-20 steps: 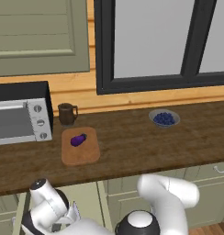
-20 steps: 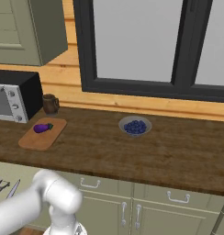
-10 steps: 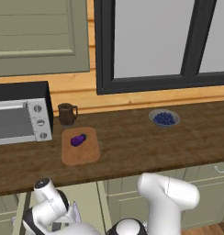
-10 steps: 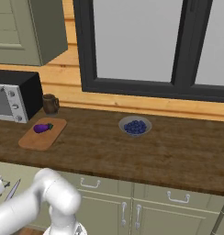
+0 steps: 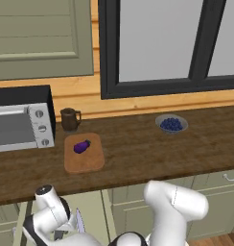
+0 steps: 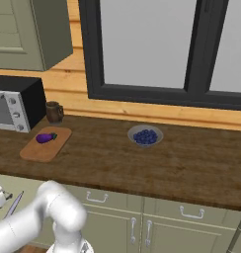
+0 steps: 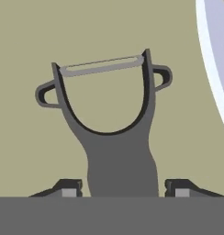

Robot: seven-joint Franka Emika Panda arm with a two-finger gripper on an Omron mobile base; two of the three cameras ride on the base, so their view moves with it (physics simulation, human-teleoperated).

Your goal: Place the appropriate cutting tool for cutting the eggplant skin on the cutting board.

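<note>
The cutting tool, a grey Y-headed peeler [image 7: 118, 151], lies on the olive floor of an open drawer, close up in the hand view. My gripper [image 7: 125, 190] straddles its handle, one fingertip on each side with a narrow gap to the handle, so it is open and holds nothing. From the left base view the gripper [image 5: 56, 234] is low below the counter's front edge. The purple eggplant [image 5: 81, 146] [image 6: 46, 138] lies on the light wooden cutting board [image 5: 87, 163] [image 6: 36, 153] on the counter.
A long knife blade [image 7: 215, 59] [image 5: 79, 221] [image 6: 11, 207] lies in the drawer just right of the peeler. On the counter stand a microwave [image 5: 18, 125], a brown mug [image 5: 69, 119] behind the board, and a bowl of blueberries [image 5: 171, 124] [image 6: 145, 136].
The arm has sunk lower into the drawer below the counter. The jaws have narrowed toward the peeler's handle.
</note>
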